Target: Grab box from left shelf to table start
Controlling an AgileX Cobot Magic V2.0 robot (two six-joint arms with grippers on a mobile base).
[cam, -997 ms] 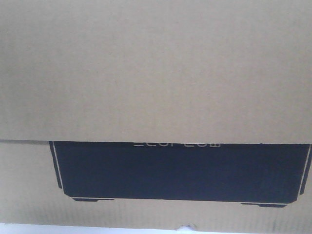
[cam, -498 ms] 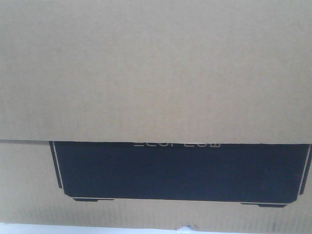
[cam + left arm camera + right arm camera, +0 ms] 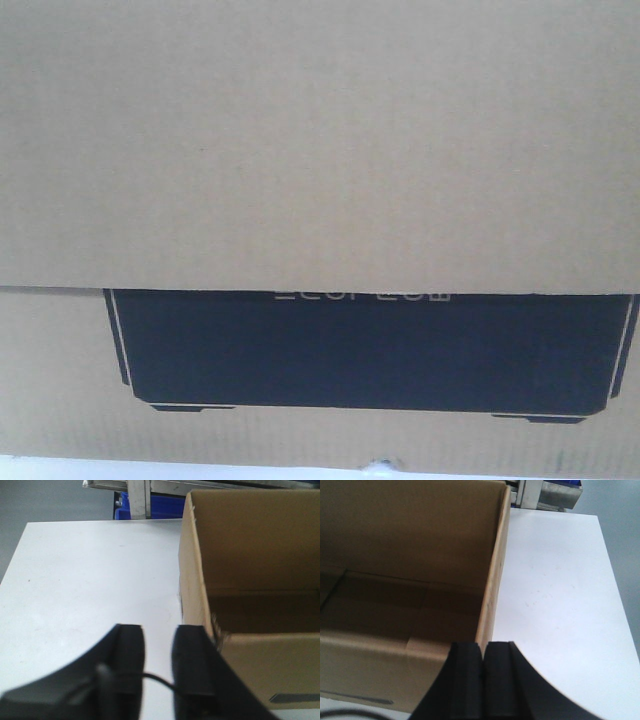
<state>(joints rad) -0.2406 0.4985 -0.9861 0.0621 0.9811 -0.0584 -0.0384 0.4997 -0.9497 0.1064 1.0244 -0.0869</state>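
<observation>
The box (image 3: pixel 320 150) fills the front view, its black printed panel (image 3: pixel 370 350) low on the near side. It stands open-topped on the white table (image 3: pixel 90 570). My left gripper (image 3: pixel 159 636) is open just outside the box's (image 3: pixel 250 545) left wall, with a black cable and table showing between its fingers. My right gripper (image 3: pixel 483 652) is shut on the top edge of the box's (image 3: pixel 395 545) right wall, which runs in between its two pads. The steel rail of the left shelf (image 3: pixel 150 486) crosses the far end of the table.
Blue plastic bins (image 3: pixel 160 505) sit behind the steel rail. Bare table (image 3: pixel 555 595) lies to the right of the box, and grey floor (image 3: pixel 45 500) shows beyond the table's far left corner. A thin strip of table (image 3: pixel 150 468) shows under the box.
In the front view the box's black panel has crept very slightly right and up. Nothing else differs.
</observation>
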